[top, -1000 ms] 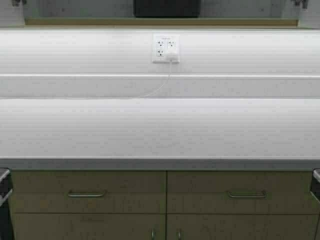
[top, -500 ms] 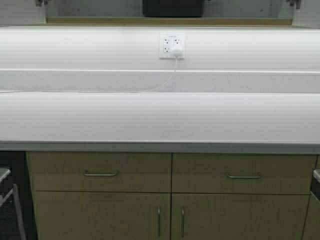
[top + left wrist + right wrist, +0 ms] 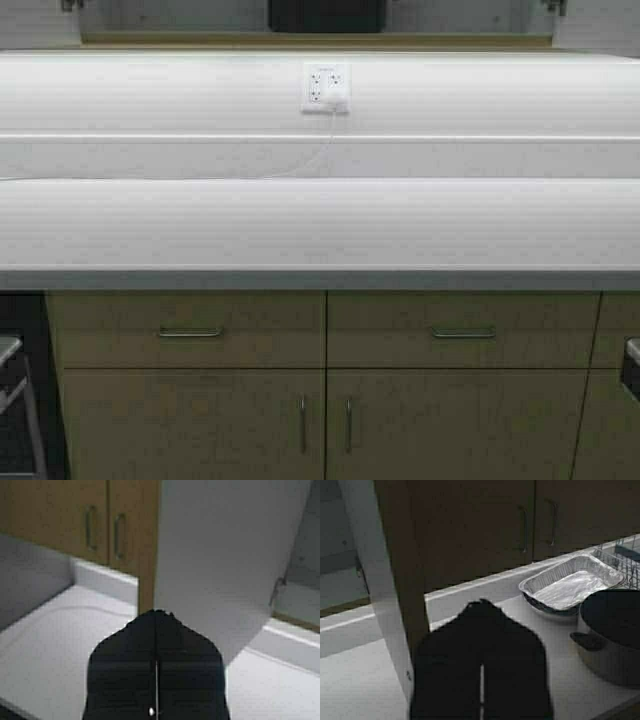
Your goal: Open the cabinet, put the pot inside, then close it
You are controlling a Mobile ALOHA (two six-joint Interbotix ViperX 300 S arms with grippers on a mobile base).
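The cabinet's tan bottom edge [image 3: 320, 41] runs along the top of the high view, with its doors swung open. Inside the opening sits the black pot [image 3: 325, 14], of which only the lower part shows. My left gripper [image 3: 156, 612] is shut and empty, just in front of one open door's pale inner face [image 3: 225, 555]. My right gripper [image 3: 481, 602] is also shut on nothing, beside the other open door [image 3: 395, 570]. Neither gripper touches a door.
A white counter [image 3: 320, 220] spans the view, with a wall outlet and plugged cable [image 3: 326, 88]. Tan base units with drawers [image 3: 190, 330] stand below. A foil tray [image 3: 570, 585], a wire rack [image 3: 625, 547] and a grey-walled pot [image 3: 615, 640] sit on the counter to the right.
The robot has backed away from the counter: the counter edge has risen in the high view and the base units' lower doors have come into sight.
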